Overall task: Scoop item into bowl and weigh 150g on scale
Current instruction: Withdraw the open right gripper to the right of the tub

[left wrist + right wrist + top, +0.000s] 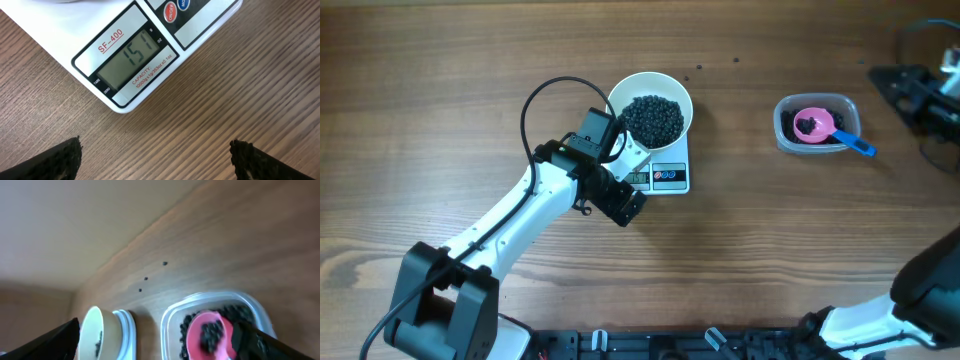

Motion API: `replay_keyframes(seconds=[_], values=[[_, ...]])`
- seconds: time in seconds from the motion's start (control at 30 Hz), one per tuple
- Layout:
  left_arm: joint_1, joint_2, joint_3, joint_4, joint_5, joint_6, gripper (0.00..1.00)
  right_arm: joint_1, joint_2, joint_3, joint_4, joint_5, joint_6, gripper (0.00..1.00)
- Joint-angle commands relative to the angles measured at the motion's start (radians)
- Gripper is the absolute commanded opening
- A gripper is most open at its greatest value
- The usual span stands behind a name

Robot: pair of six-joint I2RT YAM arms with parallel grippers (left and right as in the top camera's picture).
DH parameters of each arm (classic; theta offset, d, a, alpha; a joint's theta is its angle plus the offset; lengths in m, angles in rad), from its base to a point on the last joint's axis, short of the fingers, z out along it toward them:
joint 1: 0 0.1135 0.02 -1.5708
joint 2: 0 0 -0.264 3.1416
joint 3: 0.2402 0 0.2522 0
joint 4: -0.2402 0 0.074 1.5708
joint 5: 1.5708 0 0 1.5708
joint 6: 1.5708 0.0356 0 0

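The white bowl (674, 86) holds a heap of the black item (653, 118) and stands on the white scale (672, 178). In the left wrist view the scale (60, 37) shows 151 on its display. My left gripper (620, 182) (156, 150) hovers open over bare wood by the scale's front corner, holding nothing. My right gripper (892, 86) (157, 335) is open at the far right, off the pink scoop (813, 123) (210, 335). The scoop lies in the clear tub (783, 118) (172, 315) with some of the item in it. The bowl (92, 330) also shows in the right wrist view.
The scoop's blue handle (860, 147) sticks out over the tub's right rim. A few stray beans (698, 68) (165, 263) lie on the wood behind the bowl. My left arm (510, 215) slants in from the lower left. Cables (920, 30) sit at the far right.
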Motion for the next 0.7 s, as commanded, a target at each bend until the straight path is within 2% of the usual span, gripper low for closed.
replay_keyframes(seconds=[0.0,0.07,0.2,0.3,0.67], values=[[-0.001,-0.011,-0.006,0.0,0.009,-0.002,1.0,-0.062,-0.143,0.045,-0.187,0.194,0.007,1.0],[-0.001,-0.011,-0.006,0.0,0.009,-0.002,1.0,-0.107,-0.187,0.045,-0.305,0.278,-0.049,1.0],[-0.001,-0.011,-0.006,0.0,0.009,-0.002,1.0,-0.196,-0.188,0.035,-0.459,0.29,-0.06,1.0],[-0.001,-0.011,-0.006,0.0,0.009,-0.002,1.0,-0.202,-0.132,0.016,-0.466,0.211,-0.057,1.0],[-0.001,-0.011,-0.006,0.0,0.009,-0.002,1.0,-0.171,0.027,-0.001,-0.442,0.214,-0.074,1.0]])
